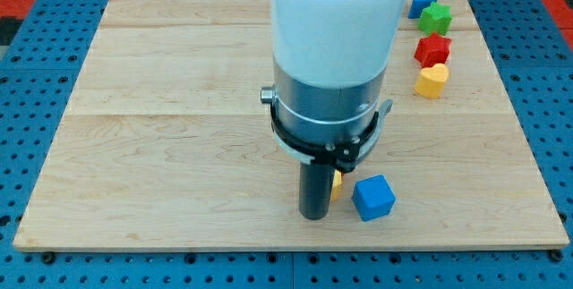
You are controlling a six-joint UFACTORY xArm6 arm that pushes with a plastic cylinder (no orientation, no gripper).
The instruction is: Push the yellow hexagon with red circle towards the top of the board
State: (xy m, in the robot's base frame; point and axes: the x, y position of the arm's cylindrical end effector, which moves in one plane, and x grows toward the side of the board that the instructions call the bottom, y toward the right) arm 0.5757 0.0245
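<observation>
My tip [314, 216] rests on the wooden board [179, 128] near the view's bottom, just right of centre. A sliver of a yellow block [337, 184] shows right beside the rod on its right, mostly hidden by it; its shape cannot be made out. A bit of red shows at the top of the yellow sliver; the arm's body hides the middle of the board. A blue cube [373, 197] lies just right of the yellow sliver, close to it.
At the view's top right stand a blue block [422, 2], a green star [437, 17], a red star [432, 49] and a yellow heart [431, 80], in a column. The board lies on a blue pegboard [36, 65].
</observation>
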